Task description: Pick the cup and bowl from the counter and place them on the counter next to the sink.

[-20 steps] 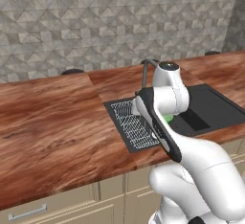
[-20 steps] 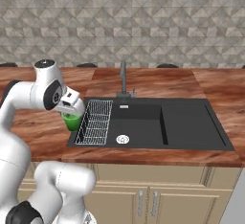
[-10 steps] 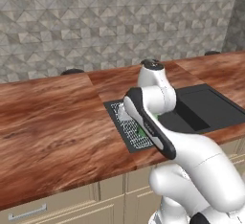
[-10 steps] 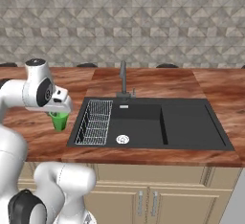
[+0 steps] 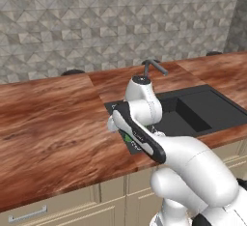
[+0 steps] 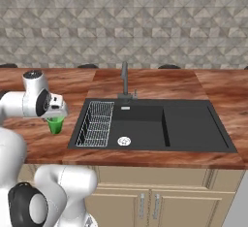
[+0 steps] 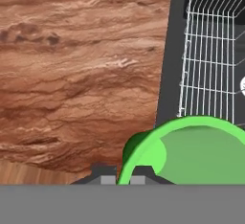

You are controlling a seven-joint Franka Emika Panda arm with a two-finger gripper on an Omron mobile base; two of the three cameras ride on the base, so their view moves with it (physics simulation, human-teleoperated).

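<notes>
My gripper (image 6: 55, 116) is shut on the rim of the small bright green cup (image 6: 55, 124), which hangs upright low over the counter (image 6: 29, 141) just left of the sink (image 6: 145, 129). In the hand view the cup (image 7: 196, 153) sits at the bottom right, with one dark fingertip on each side of its rim, at my gripper (image 7: 120, 173). Below it lies the reddish wood counter (image 7: 72, 65) beside the sink's dark edge. From the left base view, my own arm covers the hand and only a sliver of the green cup (image 5: 126, 137) peeks out. The bowl is out of view.
A wire rack (image 6: 96, 123) fills the sink's left end, close to the cup's right. The thin dark tap (image 6: 125, 78) stands behind the basin, and the flat drainboard (image 6: 193, 124) is on the right. Broad counter (image 5: 48, 119) stretches to the left, ending at a grey tiled wall.
The arm has swung left with the cup, carrying it from the wire rack's edge out over the counter beside the sink.
</notes>
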